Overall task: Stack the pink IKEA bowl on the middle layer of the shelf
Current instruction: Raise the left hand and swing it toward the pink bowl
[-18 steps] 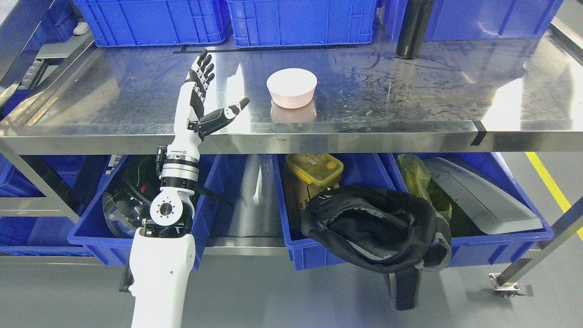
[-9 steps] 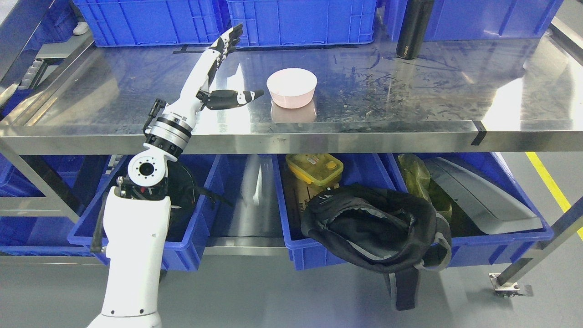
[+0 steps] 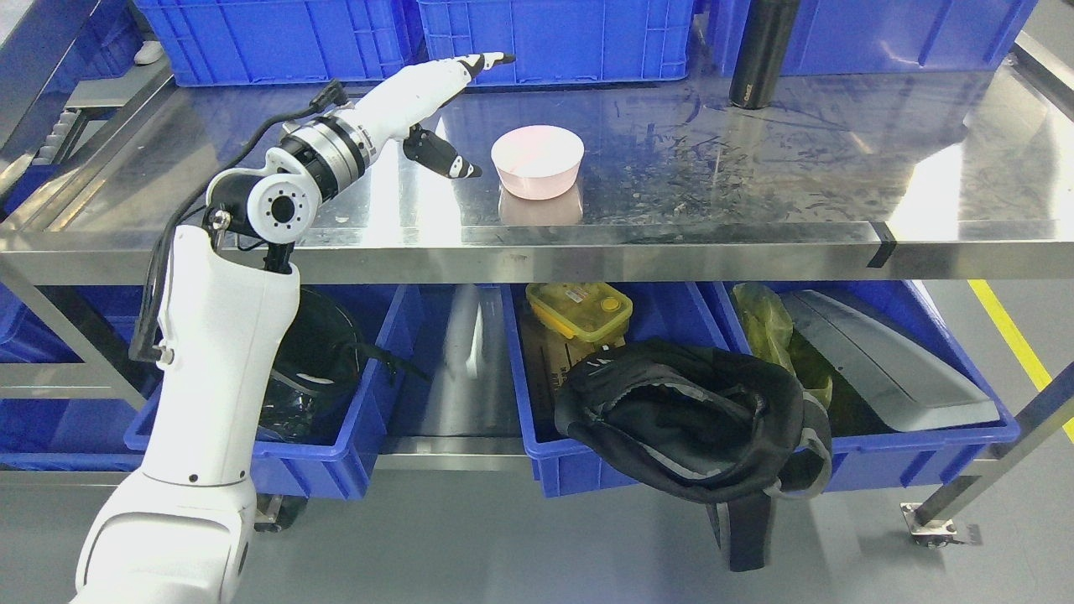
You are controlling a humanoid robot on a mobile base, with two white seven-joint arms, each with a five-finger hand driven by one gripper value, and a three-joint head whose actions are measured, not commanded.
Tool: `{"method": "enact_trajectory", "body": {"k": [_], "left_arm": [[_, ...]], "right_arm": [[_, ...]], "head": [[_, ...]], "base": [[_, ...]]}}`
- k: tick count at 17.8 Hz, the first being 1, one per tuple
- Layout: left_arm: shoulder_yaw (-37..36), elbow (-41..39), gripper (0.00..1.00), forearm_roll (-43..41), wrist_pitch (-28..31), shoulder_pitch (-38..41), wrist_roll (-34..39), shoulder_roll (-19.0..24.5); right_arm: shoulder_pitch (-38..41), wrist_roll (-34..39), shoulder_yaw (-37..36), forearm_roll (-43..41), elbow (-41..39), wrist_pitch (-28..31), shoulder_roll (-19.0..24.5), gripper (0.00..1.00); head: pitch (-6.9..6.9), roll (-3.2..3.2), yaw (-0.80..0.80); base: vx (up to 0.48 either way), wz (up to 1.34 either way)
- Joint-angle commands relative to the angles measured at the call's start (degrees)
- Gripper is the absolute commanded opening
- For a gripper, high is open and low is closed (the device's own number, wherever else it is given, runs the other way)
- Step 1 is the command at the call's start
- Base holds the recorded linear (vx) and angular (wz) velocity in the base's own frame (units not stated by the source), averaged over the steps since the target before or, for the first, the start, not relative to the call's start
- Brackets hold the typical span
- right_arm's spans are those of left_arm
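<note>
A steel shelf (image 3: 713,168) carries blue crates (image 3: 554,38) along its back and a black bottle (image 3: 759,50). The pink bowl (image 3: 537,162) sits upright near the front edge — the left hand (image 3: 432,92) hovers just left of it, fingers (image 3: 482,60) spread apart, empty, thumb nearest the bowl's rim.

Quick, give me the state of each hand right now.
Left hand: open, fingers extended above the steel shelf, thumb pointing toward the pink bowl, holding nothing.
Right hand: not in view.
</note>
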Motion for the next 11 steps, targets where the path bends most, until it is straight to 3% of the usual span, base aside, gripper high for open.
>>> {"method": "enact_trajectory", "body": {"k": [1,6,11], "left_arm": [[-12.5,10.0,0.99,-14.8,-0.1,-6.2,-1.6,1.1],[-12.5,14.9,1.00,-17.3,-0.5,-7.6,-2.3,-5.2],[-12.5,16.2,0.98,-18.5,-0.1,-7.5,-2.3,-6.6]], "right_arm": [[1.3,0.0,-0.1,0.0,-1.0,0.0,-1.0,1.00],[1.3,0.0,-0.1,0.0,-1.0,0.0,-1.0,1.00],[1.3,0.0,0.0,0.0,-1.0,0.0,-1.0,1.00]], "head": [[0.00,0.00,0.00],[0.00,0.00,0.00],[0.00,0.00,0.00]], "base": [[0.000,0.00],[0.000,0.00],[0.000,0.00]]}}
